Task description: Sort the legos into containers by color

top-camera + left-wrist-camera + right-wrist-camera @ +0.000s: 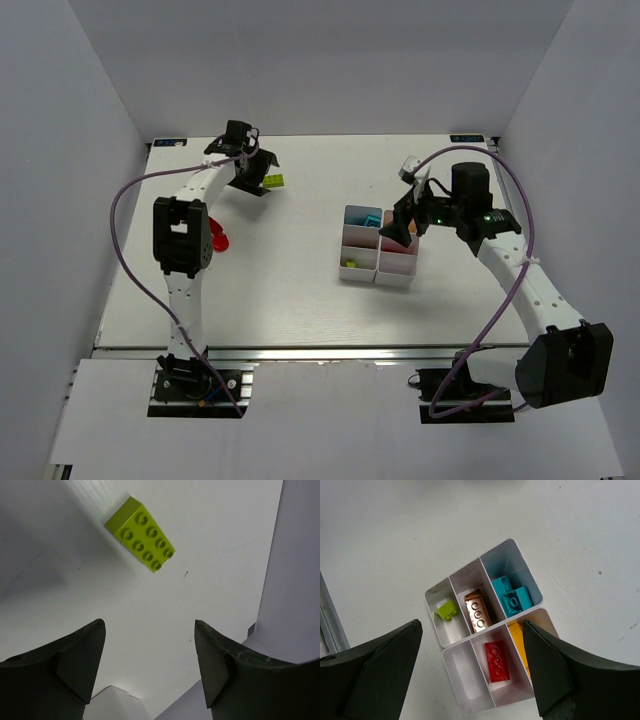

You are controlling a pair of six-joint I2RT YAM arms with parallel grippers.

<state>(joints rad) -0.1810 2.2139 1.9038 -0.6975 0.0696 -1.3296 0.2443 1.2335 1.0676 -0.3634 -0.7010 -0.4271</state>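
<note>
Legos lie in two places. One lime green brick [142,541] sits alone on the white table [210,580], studs up, toward its far left part. It is just ahead of my left gripper [149,625] and apart from the fingertips. My left jaws stand spread wide with nothing between them.

The others are in the white block of bins [465,672], right of the table's middle. One row has a small lime green brick [447,611] in an end bin, a brown-orange brick [477,612] in the bin beside it, and cyan bricks [514,596] in the third. In the other row a red brick [497,662] lies in the middle bin, with a yellow brick [516,639] next to it, partly hidden by my finger.

My right gripper [471,625] hangs above the bins, jaws spread wide, holding nothing. A red object [220,238] lies on the table beside my left arm [185,235]; I cannot tell what it is.
</note>
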